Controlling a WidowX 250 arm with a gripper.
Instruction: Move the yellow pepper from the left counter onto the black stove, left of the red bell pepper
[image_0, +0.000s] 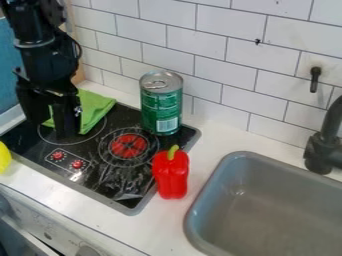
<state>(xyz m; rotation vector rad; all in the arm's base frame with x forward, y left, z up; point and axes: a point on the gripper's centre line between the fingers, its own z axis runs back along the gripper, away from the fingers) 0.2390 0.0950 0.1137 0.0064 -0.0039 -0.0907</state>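
Note:
The black gripper (51, 124) hangs at the upper left, low over the back left burner of the stove, its two fingers apart. A green cloth (96, 108) lies behind and beside it on the stove's back left part, partly hidden by the gripper; a bit of green shows between the fingers. To the right, a green can (161, 104) with a silver top stands upright at the stove's back right corner. A red bell pepper (172, 175) with a green stem stands at the stove's right edge, in front of the can.
The black stovetop (110, 177) has a red-centred burner and two red knobs. A grey sink (195, 220) with a black faucet (322, 150) is at the right. Part of a yellow object (4, 157) shows at the left edge. A white tiled wall (220, 55) runs behind the counter.

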